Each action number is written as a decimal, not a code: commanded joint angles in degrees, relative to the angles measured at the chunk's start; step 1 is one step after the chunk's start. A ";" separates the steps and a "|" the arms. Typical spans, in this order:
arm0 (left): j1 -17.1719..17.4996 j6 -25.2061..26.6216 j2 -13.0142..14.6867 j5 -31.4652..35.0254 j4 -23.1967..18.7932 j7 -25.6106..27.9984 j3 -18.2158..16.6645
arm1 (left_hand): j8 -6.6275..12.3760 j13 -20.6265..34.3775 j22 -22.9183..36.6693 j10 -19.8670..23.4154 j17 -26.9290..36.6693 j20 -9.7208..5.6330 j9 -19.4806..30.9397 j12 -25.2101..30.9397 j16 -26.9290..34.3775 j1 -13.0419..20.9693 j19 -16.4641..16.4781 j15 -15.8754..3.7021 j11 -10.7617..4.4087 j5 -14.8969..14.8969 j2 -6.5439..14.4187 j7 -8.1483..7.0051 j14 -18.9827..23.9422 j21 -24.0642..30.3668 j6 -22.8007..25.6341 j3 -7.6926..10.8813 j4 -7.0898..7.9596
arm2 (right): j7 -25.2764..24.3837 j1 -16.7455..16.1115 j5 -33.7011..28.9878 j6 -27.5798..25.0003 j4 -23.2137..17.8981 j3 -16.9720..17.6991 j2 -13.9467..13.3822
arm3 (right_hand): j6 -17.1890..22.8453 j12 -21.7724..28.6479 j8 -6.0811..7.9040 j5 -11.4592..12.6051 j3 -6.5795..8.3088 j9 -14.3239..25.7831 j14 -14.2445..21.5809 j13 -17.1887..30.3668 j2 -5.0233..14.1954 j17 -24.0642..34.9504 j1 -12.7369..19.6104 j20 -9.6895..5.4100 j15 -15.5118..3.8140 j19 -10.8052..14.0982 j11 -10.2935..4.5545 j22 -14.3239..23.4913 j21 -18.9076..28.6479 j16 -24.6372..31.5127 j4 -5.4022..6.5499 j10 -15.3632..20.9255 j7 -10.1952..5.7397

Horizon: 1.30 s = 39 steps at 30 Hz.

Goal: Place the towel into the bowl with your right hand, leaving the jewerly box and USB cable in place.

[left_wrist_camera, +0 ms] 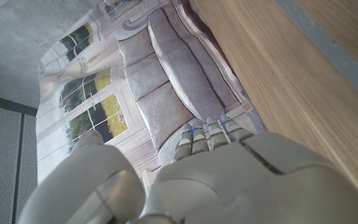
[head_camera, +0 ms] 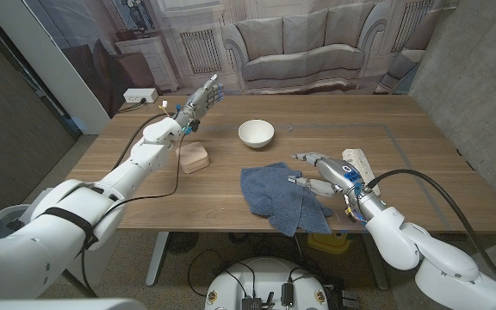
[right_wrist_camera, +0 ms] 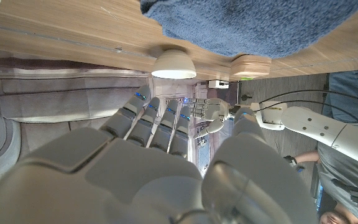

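Behind the wooden table (head_camera: pixel 231 176) hangs a printed backdrop of a grey sofa (head_camera: pixel 300 47) and panelled walls. On the wood we see the blue towel (head_camera: pixel 278 194) lying crumpled toward the near edge, right of centre. The white bowl (head_camera: pixel 256 133) stands beyond it, a little toward our left and apart from the cloth. The jewelry box (head_camera: pixel 195 158), a small tan block, sits to the left of the towel, clear of it. A pale flat object (head_camera: pixel 357 161) lies just behind our right wrist; we cannot tell whether it is the USB cable.

Our right hand (head_camera: pixel 324 176) hovers at the towel's right edge, fingers spread and reaching over the cloth, holding nothing; the fingertips do not touch the fabric. Our left hand (head_camera: pixel 199 101) is raised above the far left part of the table, fingers loosely apart and empty.

We judge the towel light, soft and limp: it will sag and trail when lifted, and loose corners could hang over the bowl's rim. A grasp on the bunched folds near its middle should gather more cloth than a pinch at a thin edge. The bowl looks light and may slide if the towel drags against it.
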 commanded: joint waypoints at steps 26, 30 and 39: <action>4.22 0.13 1.11 -2.49 -4.75 -0.91 -1.58 | 0.04 0.01 0.28 0.50 0.13 -0.30 0.14 0.00 0.51 0.60 -0.02 -0.04 0.00 -0.15 0.40 -0.14 0.35 0.43 0.46 -0.54 -0.01 | 4.04 5.19 -3.52 -6.92 -1.53 -9.09 -1.09 | -2.56 -1.42 -0.86 0.72 0.22 0.16 -2.27 0.34 -0.92 0.34 2.20 -4.08 -4.05 -1.62 0.61 0.24 -0.76 -0.83 -0.80 -2.90 0.18; 5.34 0.30 1.49 -2.80 -6.15 -0.09 -1.89 | 0.05 0.01 0.28 0.50 0.13 -0.29 0.14 -0.01 0.52 0.61 -0.02 -0.05 -0.16 -0.16 0.43 -0.17 0.38 0.43 0.50 -0.56 -0.01 | 3.93 5.70 -3.11 -6.41 -0.95 -9.37 -1.39 | -2.97 -1.50 -0.98 0.76 0.24 0.17 -2.39 0.35 -1.00 0.35 2.36 -4.02 -4.04 -1.78 0.60 0.24 -0.80 -0.80 -0.82 -3.08 0.06; 6.05 0.96 1.77 -3.16 -7.09 0.44 -2.03 | 0.09 0.02 0.28 0.46 0.13 -0.26 0.14 -0.04 0.53 0.67 -0.01 -0.04 -0.33 -0.18 0.49 -0.18 0.44 0.44 0.63 -0.62 -0.01 | 4.81 5.97 -2.85 -6.65 -1.48 -9.85 -2.32 | -6.51 -2.34 -1.73 1.13 -0.27 0.23 -4.43 0.42 -2.72 0.40 2.82 -3.63 -3.54 -2.87 0.88 0.24 -0.97 -0.96 -0.88 -5.47 -0.61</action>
